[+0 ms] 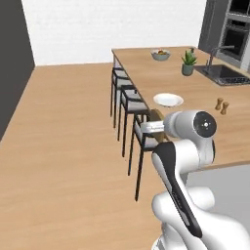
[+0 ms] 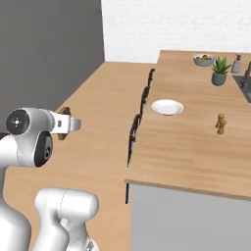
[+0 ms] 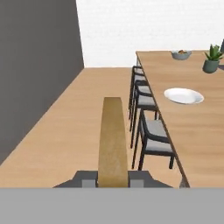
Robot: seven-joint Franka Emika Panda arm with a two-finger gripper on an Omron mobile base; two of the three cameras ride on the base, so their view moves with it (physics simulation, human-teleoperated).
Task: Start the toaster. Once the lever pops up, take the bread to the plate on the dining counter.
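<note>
In the hand view the gripper (image 3: 113, 179) is sitting at 6 o'clock, its two dark fingertips (image 3: 85, 178) narrowed onto the bread (image 3: 113, 140), pinching the thin tan slice by its lower end. The slice is standing on edge between them and reaching up toward 12 o'clock, clear of any surface, over the wooden floor (image 3: 74, 131).

From the right base view the bread (image 2: 62, 122) is peeking out as a brown sliver behind the white hand at 9 o'clock, well apart from the counter. In the left base view it (image 1: 156, 115) is showing just above the hand, near the middle.

Farther out, the dining counter (image 3: 197, 127) is running along 3 o'clock, with dark-legged stools (image 3: 151, 135) lining its near side. The plate (image 3: 183, 96) is lying on it at 2 o'clock. In the right base view two small wooden shakers (image 2: 220, 124) are standing to the plate's right and slightly nearer. Farther back, a potted plant (image 3: 212, 59) and a bowl (image 3: 181, 54) are sitting near the far end, and the left base view is showing the dark sink (image 1: 225, 74) at 2 o'clock. A white wall (image 3: 144, 26) and a dark grey wall (image 3: 35, 65) are closing the room.
</note>
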